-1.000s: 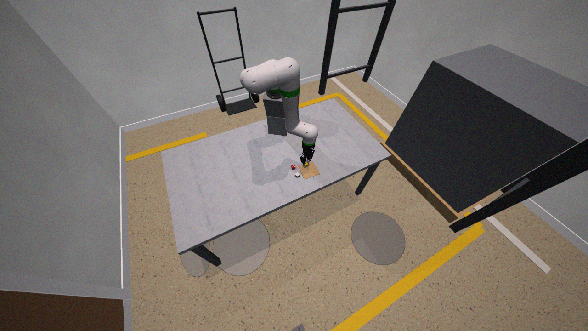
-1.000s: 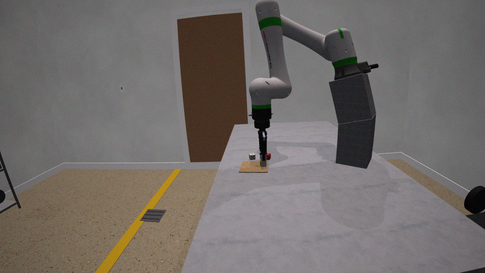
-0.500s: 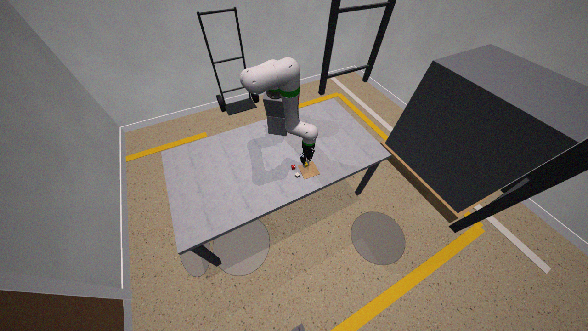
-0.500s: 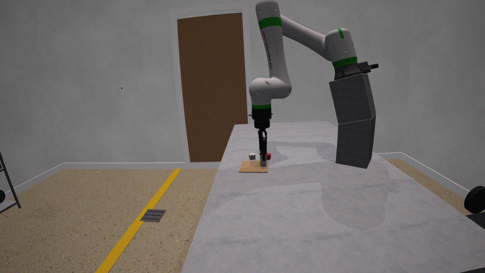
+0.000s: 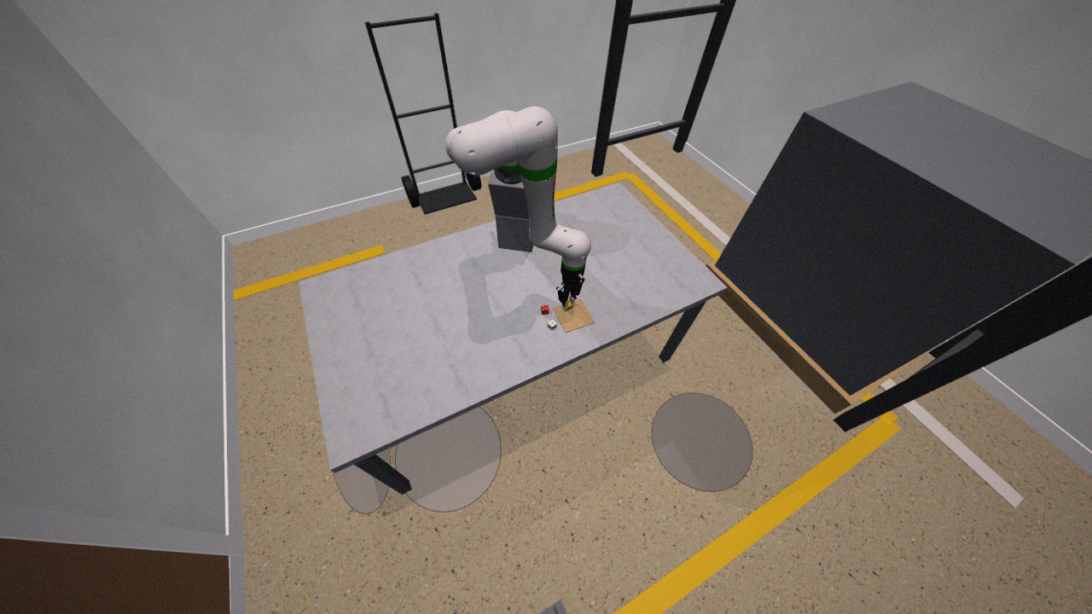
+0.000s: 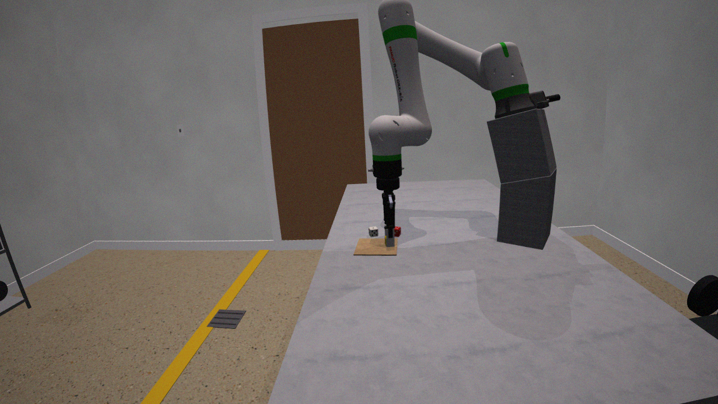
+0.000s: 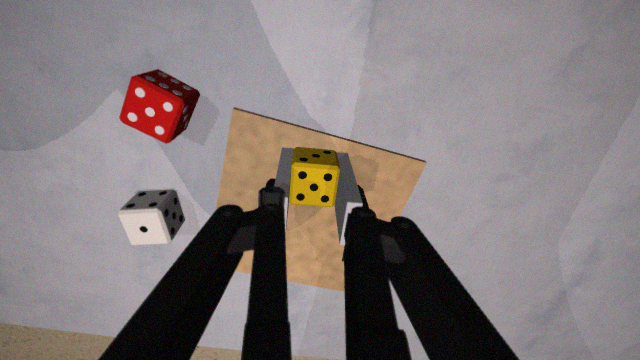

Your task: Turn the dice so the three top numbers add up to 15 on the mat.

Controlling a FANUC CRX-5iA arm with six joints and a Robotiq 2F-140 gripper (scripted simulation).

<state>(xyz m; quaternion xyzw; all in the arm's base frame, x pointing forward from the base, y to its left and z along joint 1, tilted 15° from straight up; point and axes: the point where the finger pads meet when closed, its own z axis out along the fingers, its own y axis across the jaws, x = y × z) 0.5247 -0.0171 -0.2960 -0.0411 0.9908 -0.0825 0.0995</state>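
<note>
Yellow die (image 5: 568, 304) (image 6: 386, 240) (image 7: 314, 184) mostly hidden by a finger in the exterior view, its underside out of sight, lying between the tool's (image 5: 567, 303) (image 6: 389, 244) (image 7: 316, 187) narrowly parted fingers above the mat (image 5: 577, 319) (image 6: 371, 248) (image 7: 255, 145), firm grip impossible to tell, red die (image 5: 544, 309) (image 6: 397, 231) (image 7: 151, 111) and white die (image 5: 552, 324) (image 6: 373, 231) (image 7: 146, 226) beside the mat on the worktop (image 5: 404, 343) (image 6: 426, 321) (image 7: 500, 200)

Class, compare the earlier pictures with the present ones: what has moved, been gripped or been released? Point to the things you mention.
Nothing has visibly changed. The yellow die (image 5: 568, 304) (image 6: 386, 240) (image 7: 314, 186) stays between the pads of the pincer (image 5: 567, 304) (image 6: 389, 244) (image 7: 313, 168); the red die (image 5: 544, 309) (image 6: 397, 230) (image 7: 151, 110), white die (image 5: 552, 324) (image 6: 373, 231) (image 7: 145, 227) and mat (image 5: 577, 320) (image 6: 368, 248) (image 7: 250, 150) look unmoved.
</note>
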